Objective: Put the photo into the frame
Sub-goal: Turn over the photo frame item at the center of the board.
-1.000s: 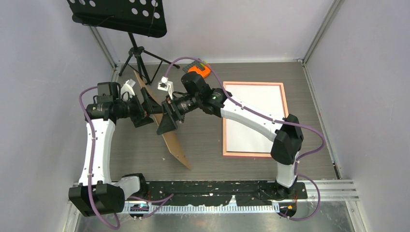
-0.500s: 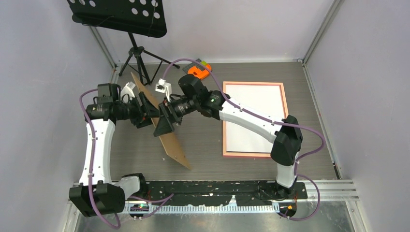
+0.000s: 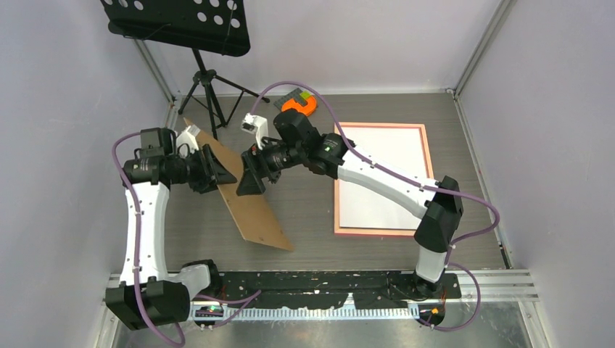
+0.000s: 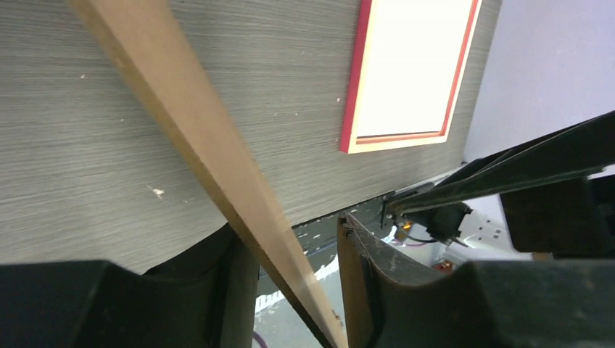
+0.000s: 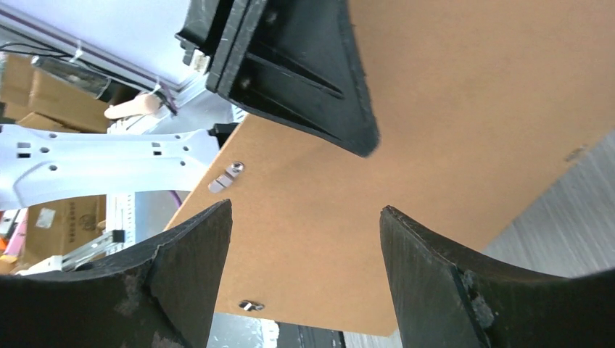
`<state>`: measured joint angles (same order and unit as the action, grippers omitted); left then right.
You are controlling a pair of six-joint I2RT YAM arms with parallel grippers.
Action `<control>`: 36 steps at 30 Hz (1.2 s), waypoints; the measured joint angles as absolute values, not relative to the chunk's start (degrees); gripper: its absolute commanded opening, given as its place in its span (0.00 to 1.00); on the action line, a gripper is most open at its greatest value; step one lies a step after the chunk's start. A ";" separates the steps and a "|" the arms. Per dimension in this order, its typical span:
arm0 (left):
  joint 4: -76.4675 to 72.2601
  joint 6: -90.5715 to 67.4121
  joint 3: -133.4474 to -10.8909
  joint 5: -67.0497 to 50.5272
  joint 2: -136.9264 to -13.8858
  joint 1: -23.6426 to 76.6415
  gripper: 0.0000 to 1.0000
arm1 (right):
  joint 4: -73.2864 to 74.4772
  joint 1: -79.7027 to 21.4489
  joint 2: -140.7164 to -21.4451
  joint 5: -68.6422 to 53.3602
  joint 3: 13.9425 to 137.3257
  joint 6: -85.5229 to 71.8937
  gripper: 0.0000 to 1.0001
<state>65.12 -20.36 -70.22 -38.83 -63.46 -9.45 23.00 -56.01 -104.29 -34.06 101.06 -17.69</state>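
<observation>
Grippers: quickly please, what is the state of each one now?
Left gripper: jaws around the edge of the brown backing board; firm grip cannot be told.
Right gripper: open, holding nothing, facing the board.

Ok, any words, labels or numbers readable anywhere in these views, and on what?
None can be read.
The flat brown backing board and the salmon-bordered rectangular frame carry no print.
A pale label on the cardboard box in the right wrist view is too blurred to read.
</observation>
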 measured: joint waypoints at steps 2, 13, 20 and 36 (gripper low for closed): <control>65.71 -18.65 -70.26 -38.54 -63.33 -9.96 0.38 | 23.83 -55.96 -103.57 -31.92 101.06 -16.62 0.81; 69.67 -10.72 -70.24 -37.54 -62.28 -10.63 0.22 | 26.96 -55.48 -102.37 -22.96 101.01 -12.12 0.81; 71.75 -4.64 -70.24 -39.20 -64.66 -10.63 0.18 | 27.38 -53.01 -98.65 -18.65 97.41 -10.09 0.82; 65.04 -2.50 -70.91 -43.40 -78.91 -10.66 0.00 | 19.40 -29.80 -79.15 -16.91 71.79 -7.66 0.82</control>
